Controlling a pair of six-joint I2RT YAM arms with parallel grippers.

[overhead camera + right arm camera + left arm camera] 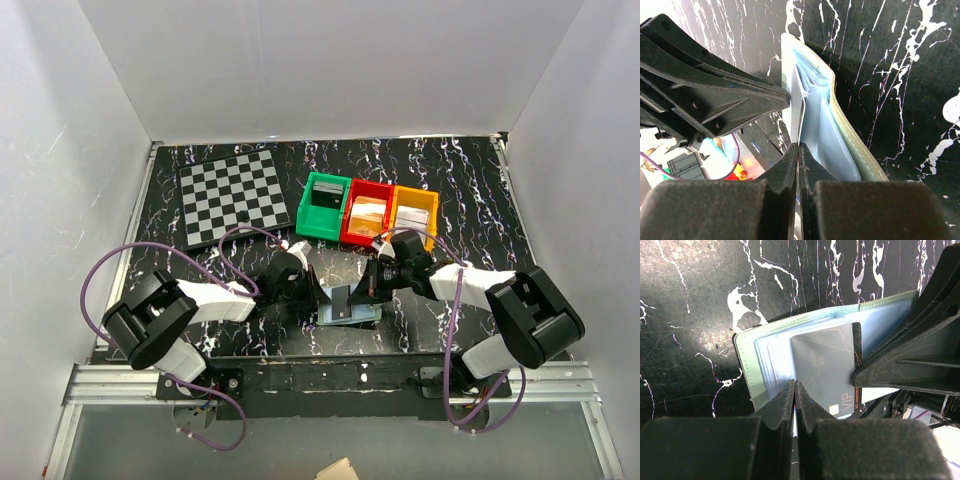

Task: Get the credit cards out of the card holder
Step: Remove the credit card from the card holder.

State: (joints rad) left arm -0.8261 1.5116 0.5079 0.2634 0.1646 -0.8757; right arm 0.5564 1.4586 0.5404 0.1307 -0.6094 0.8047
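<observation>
Card holder point(747, 365) lies open on the table point(685, 305) between the two arms, sage rim outside, pale blue pockets facing up. One grey card point(822, 365) sits partly out of its pocket, so extraction seems barely begun. Left gripper point(795, 390) is closed at the holder's edge. Right gripper point(798, 150) is closed, at the edge of that card.

Each manipulator, the left arm point(215, 300) and the right arm point(470, 280), consisted of boxy matte-black joint housings alternating with smooth white link shells, and a thin purple cable ran in loose loops outside each (left cable point(130, 246), right cable point(448, 330)). The left gripper point(795, 387) and the right gripper point(798, 149) bore paired black fingers point(782, 172), wedge-shaped and tapering to thin tips from blocky, grainy-surfaced bases. Viewed side-on, a finger showed moulded ribs, triangular recesses and small round screw holes.
</observation>
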